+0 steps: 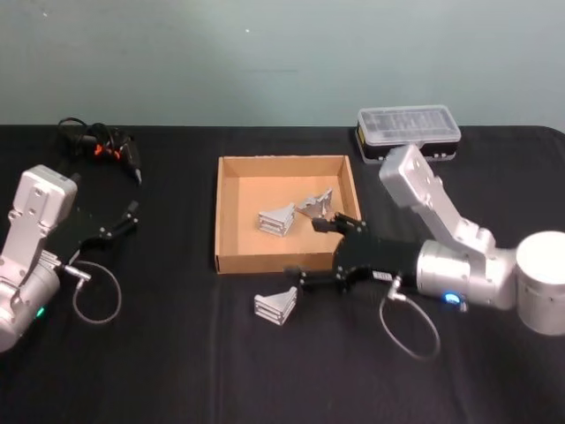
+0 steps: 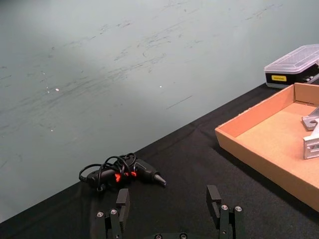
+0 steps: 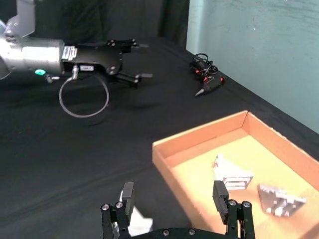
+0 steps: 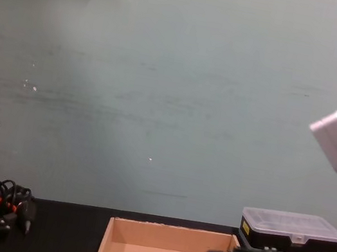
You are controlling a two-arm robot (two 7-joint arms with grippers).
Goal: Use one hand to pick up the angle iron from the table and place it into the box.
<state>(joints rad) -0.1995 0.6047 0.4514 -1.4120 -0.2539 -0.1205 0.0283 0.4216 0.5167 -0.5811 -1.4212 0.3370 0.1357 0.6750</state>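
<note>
Currently the right gripper (image 1: 305, 249) hangs across the near wall of the box (image 1: 252, 263), jaws spread wide with nothing between them. One finger is over the box floor, the other over the table (image 1: 177, 353) just outside.

The loose angle iron (image 1: 276, 305) lies on the table just beside that outer finger, close to the box's near wall; whether finger and iron touch cannot be told. Bare tabletop lies open to its left and near sides.

Two other angle irons (image 1: 277, 219) sit close together inside the box, right of centre; the left part of the floor is bare.

The left gripper (image 1: 128, 218) is parked well to the left, jaws apart and empty. A corded tool (image 1: 106, 146) lies at the far left, and a black case with clear lid (image 1: 408, 131) sits behind the box's far right corner.

In the right wrist view one finger (image 3: 127, 195) hides part of the loose iron. In the chest view the bottom edge cuts off the box.
</note>
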